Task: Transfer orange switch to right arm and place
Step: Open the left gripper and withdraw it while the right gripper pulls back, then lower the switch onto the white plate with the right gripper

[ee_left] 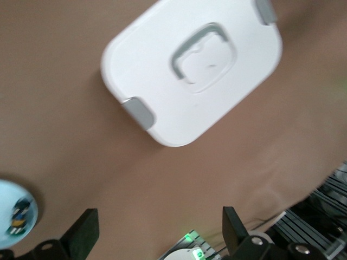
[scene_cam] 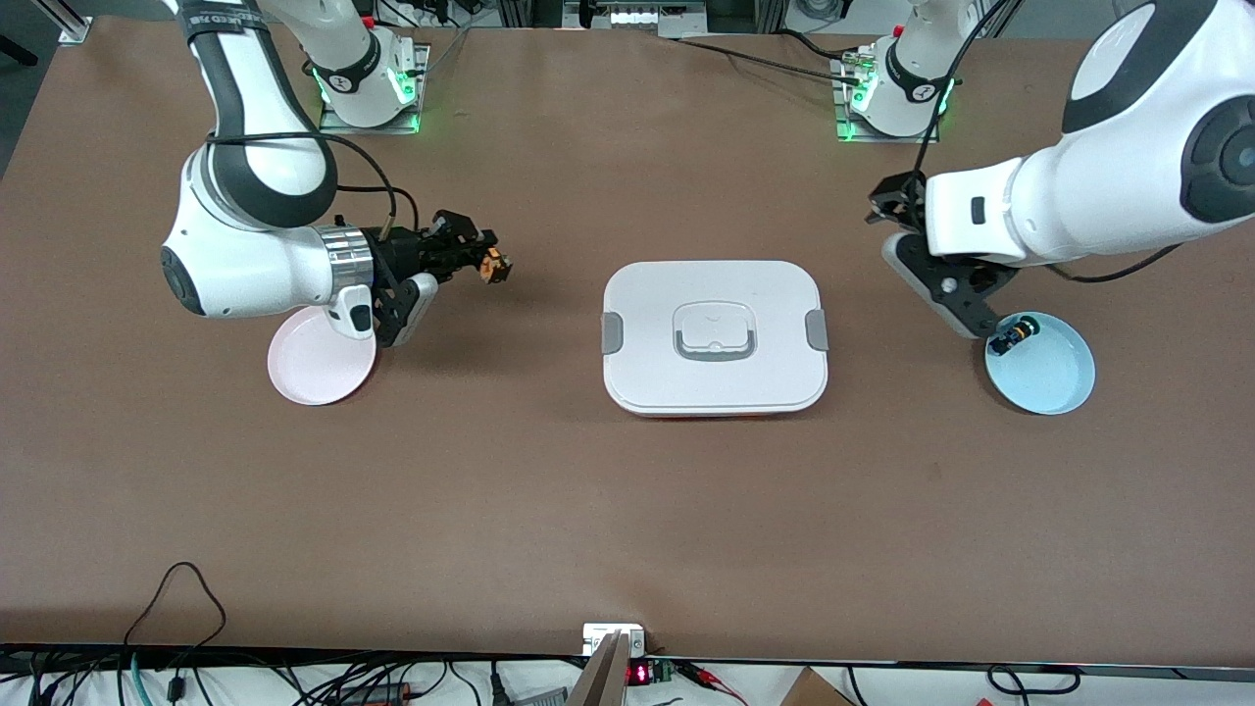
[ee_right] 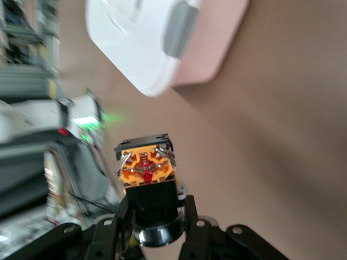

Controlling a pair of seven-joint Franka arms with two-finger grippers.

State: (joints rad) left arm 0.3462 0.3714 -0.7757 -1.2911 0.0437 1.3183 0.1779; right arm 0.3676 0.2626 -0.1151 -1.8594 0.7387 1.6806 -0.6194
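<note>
Front view: the right gripper [scene_cam: 477, 261] pinches the orange switch [scene_cam: 494, 265] and hangs over bare brown table [scene_cam: 627, 510] toward the right arm's end, just beside the pink plate [scene_cam: 316, 368]. My reading is that the handover is done and placing remains. To do it well, carry the switch over the plate's flat middle, lower until it is nearly touching, and only then release, since so small and blocky a part could tip or skid on a glossy plate. The left gripper [scene_cam: 971, 304] waits with fingers spread above the rim of the pale blue plate [scene_cam: 1054, 382], where a green-capped switch [scene_cam: 1012, 336] lies. A white lidded box [scene_cam: 714, 338] with rounded corners and grey clips sits mid-table.

Left wrist view: two matt black fingertips [ee_left: 85, 232] stand wide apart with nothing between them; the box [ee_left: 195, 70] looks like smooth plastic with a recessed handle.

Right wrist view: the fingers [ee_right: 187, 208] clamp the switch's black body [ee_right: 146, 176]; its orange end shows thin metal terminals.
</note>
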